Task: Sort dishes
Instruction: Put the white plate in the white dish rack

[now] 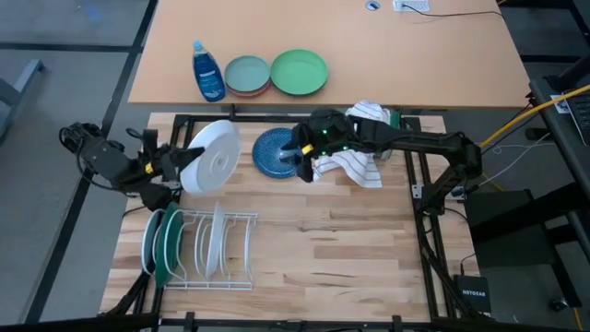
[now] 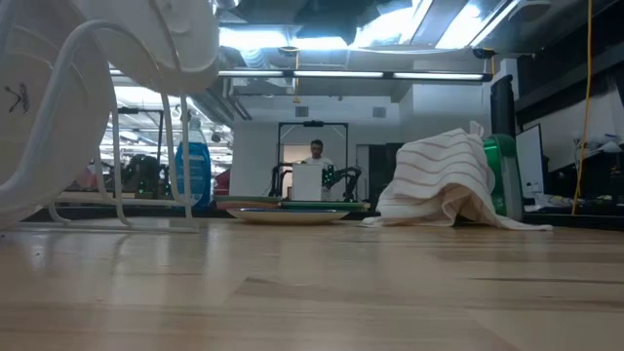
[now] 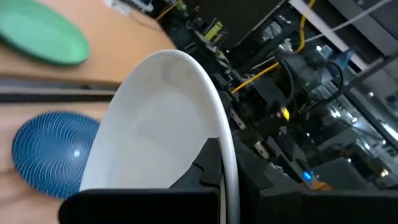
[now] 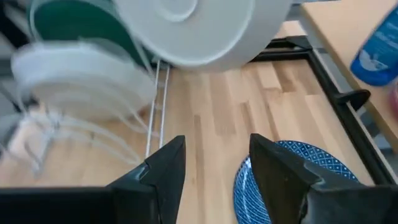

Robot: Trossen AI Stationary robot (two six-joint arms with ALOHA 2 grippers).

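— What did you see past my work table?

— A tan desk [image 1: 323,37] stood just beyond it, over grey floor [image 1: 55,55]. Looking level across, I saw ceiling light panels [image 2: 292,39] glowing, a white back wall with a dark doorway [image 2: 310,146], and a person [image 2: 315,151] far off.

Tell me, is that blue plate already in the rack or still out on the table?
Out. The blue speckled plate lies flat on the wooden table, apart from the wire rack, with the open right gripper well above it.
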